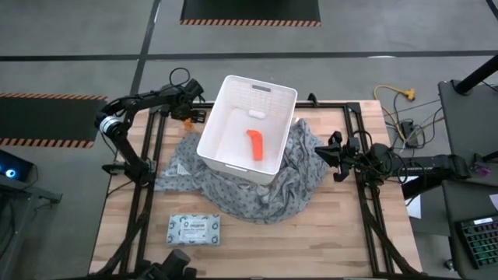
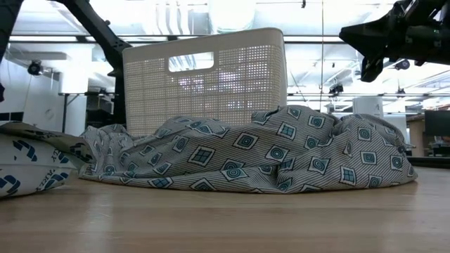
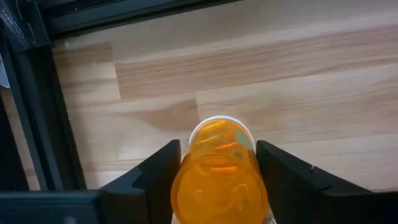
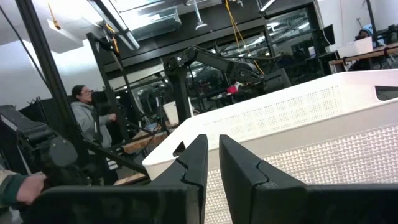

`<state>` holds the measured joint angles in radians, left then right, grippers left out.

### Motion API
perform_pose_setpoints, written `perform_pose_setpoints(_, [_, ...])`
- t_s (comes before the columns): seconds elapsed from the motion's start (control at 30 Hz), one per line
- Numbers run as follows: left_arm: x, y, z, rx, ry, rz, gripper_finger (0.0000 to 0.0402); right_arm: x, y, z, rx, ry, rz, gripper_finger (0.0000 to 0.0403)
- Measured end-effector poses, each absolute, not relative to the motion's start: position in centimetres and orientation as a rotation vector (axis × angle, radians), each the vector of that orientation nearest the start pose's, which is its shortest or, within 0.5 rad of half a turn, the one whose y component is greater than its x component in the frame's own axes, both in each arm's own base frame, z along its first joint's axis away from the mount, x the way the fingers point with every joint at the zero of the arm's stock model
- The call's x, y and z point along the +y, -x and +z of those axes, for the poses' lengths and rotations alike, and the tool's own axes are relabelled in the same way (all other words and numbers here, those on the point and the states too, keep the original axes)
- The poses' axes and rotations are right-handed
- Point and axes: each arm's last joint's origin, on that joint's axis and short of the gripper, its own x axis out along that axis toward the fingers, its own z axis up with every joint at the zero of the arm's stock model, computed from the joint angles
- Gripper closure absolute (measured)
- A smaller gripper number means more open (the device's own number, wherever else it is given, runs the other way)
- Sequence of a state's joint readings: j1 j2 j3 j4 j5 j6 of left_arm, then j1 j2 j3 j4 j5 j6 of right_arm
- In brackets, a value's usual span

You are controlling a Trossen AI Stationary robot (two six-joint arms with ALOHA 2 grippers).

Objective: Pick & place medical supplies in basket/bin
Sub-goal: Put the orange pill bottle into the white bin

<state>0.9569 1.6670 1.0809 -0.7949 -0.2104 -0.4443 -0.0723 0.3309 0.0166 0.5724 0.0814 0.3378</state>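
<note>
The white tub (image 1: 222, 117) stands on a grey patterned cloth (image 1: 299, 175) at mid table. Inside it lie the orange tapered tube (image 1: 255, 144) and the tiny white piece (image 1: 257, 114). The pale printed packet (image 1: 194, 229) lies flat on the wood near the near edge, and it also shows in the low view as the packet (image 2: 28, 165). My left gripper (image 1: 187, 117) is off the tub's far-left corner, closing on the small orange bottle (image 3: 217, 177). My right gripper (image 1: 327, 154) hovers shut above the cloth at the tub's right, high in the low view as the gripper (image 2: 367, 53). My left gripper pinches the orange bottle by its body (image 3: 186, 180) between the two fingers (image 3: 155, 177), which come from above pointing down. The bottle lies along the fingers, its white cap (image 3: 217, 121) at the far end toward the wood. Whether it is clear of the table does not show.
Black frame rails (image 1: 152, 148) run along the table's left and right sides. The cloth (image 2: 267, 154) bunches up around the tub (image 2: 204, 77). Bare wood shows along the near edge (image 1: 311, 241). A person (image 4: 87, 118) stands in the room beyond the table.
</note>
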Motion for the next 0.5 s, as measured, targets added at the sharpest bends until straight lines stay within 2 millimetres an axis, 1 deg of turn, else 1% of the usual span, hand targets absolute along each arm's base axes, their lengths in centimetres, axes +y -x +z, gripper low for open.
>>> perform_pose_setpoints(0.33, [24.7, -16.7, 18.8, 1.151, 0.866, 1.274, 0.0222, -1.1, -11.5, 19.5, -0.283, -0.336, -0.108, 0.0369])
perform_pose_setpoints(0.5, [24.2, -16.3, 19.9, 1.143, 0.864, 1.274, 0.0222, -1.1, -11.5, 19.5, -0.283, -0.337, -0.108, 0.0369])
